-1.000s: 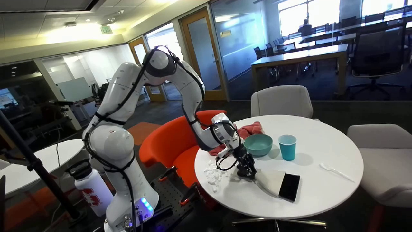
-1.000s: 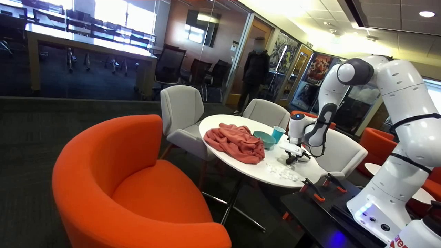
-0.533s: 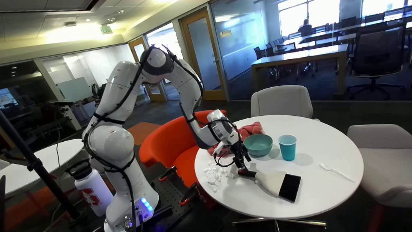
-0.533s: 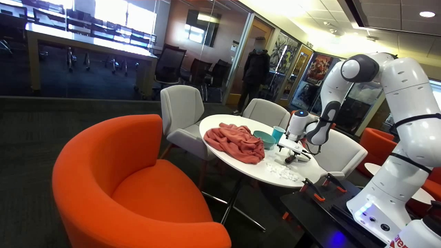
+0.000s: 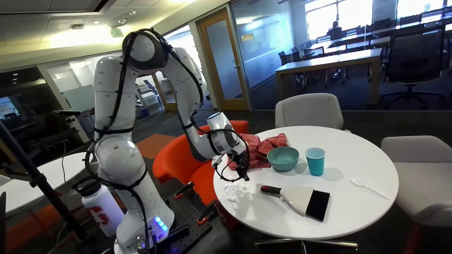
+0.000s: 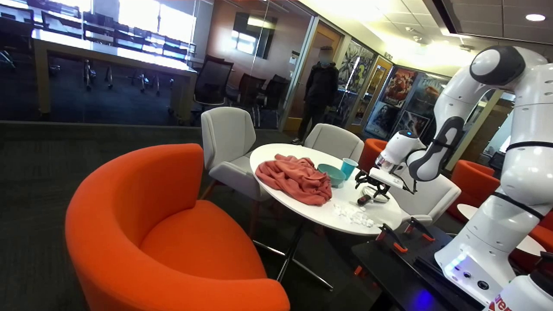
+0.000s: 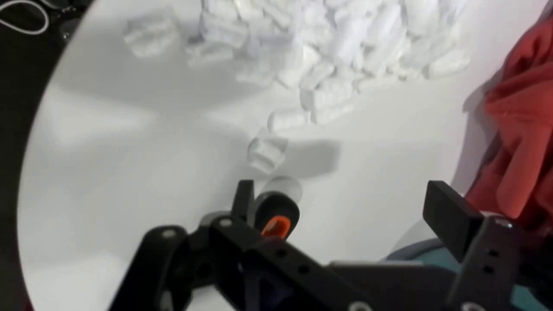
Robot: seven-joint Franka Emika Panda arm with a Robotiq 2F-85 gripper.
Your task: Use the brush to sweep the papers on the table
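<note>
- Having let go of the brush [image 5: 296, 199], the gripper [image 7: 339, 209] has risen off it, jaws spread, holding nothing.
- The brush lies on the table [image 5: 356, 155] near the papers [image 7: 341, 43], handle [image 5: 271, 189] toward them, black head [image 5: 318, 205] away.
- Papers look unswept; sweeping likely needs a fresh grip and that head turned toward them.

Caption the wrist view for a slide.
Open gripper over the table: papers along the top, brush handle below centre, cloth at right, bowl partly hidden at lower right.
</note>
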